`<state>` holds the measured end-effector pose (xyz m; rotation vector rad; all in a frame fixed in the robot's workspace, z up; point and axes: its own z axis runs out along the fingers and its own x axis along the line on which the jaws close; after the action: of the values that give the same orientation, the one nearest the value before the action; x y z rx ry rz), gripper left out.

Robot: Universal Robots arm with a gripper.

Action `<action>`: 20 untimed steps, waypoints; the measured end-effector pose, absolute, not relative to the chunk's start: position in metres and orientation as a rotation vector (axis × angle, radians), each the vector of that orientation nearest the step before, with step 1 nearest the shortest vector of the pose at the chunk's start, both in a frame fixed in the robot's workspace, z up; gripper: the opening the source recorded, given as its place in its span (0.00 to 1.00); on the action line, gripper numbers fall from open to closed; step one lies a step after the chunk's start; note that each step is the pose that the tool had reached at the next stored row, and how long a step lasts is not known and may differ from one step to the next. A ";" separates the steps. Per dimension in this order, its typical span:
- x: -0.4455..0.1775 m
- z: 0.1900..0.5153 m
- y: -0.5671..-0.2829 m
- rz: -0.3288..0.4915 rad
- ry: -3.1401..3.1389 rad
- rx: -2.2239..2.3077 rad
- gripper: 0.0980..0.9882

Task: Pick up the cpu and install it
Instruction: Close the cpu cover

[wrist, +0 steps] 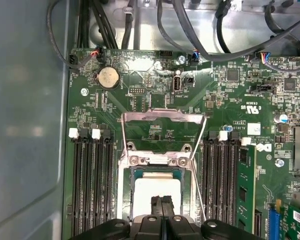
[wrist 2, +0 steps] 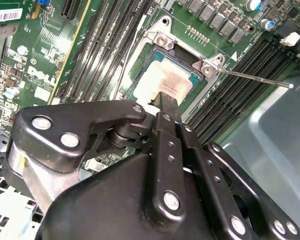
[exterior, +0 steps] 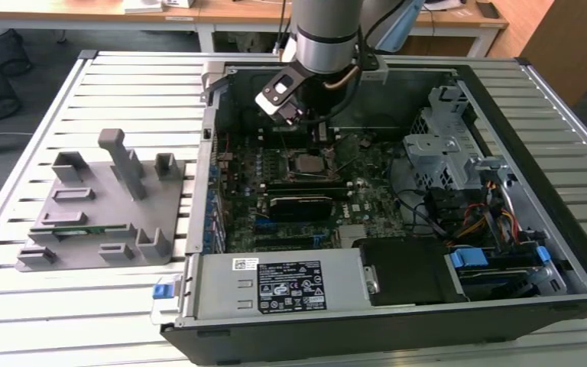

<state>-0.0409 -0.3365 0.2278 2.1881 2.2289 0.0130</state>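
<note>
Second wrist view: your gripper [wrist 2: 166, 98] has its fingers pressed together, pinching nothing, with the tips poised over the cpu [wrist 2: 160, 80]; contact cannot be confirmed. You will find the cpu lying flat in the socket [wrist: 155, 160], load frame [wrist: 162, 116] standing open, release lever [wrist 2: 255, 79] sticking out free. Memory slots [wrist: 92, 185] flank the socket. In the exterior view, a grey fixture block [exterior: 100, 206] sits at nine o'clock of the computer case [exterior: 375, 340], on the slatted table [exterior: 28, 306].
</note>
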 end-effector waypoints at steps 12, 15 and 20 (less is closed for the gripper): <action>-0.041 0.244 -0.337 0.013 2.229 2.188 0.01; -0.041 0.244 -0.340 0.013 2.229 2.188 0.01; -0.041 0.244 -0.345 0.013 2.229 2.188 0.01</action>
<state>-0.0410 -0.3446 0.2436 2.1882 2.2289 0.0133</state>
